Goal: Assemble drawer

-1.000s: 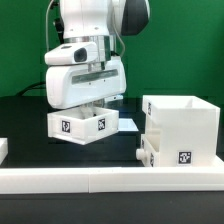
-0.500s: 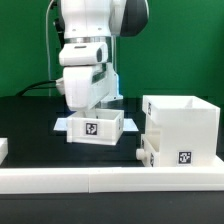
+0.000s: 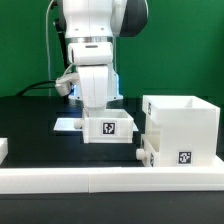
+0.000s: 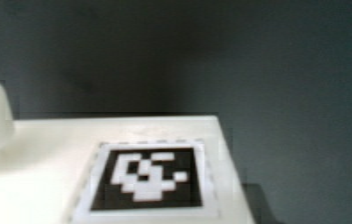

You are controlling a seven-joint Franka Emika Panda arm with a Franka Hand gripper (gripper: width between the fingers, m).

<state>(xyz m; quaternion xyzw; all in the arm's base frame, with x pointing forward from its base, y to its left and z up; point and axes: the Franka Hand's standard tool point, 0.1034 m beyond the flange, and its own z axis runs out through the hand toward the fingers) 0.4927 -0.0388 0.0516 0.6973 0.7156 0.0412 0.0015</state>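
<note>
Open-topped tray (image 3: 109, 129) with a black-and-white square tag (image 3: 109, 128), no legible writing, held by the jaws clenched on its rim, above the black worktop (image 3: 30, 115), just beside the tagged housing (image 3: 182, 128).

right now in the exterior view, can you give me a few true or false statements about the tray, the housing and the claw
1. The small tray sits under the robot's claw. True.
2. The tall housing stands on the exterior view's left of the small tray. False: it stands on that tray's right.
3. A second tray with a knob sits low in the housing's front. True.
4. The small tray is already slid into the housing. False: it is outside the housing, beside it.
5. The table is white. False: it is black; only the low border wall in front is white.
</note>
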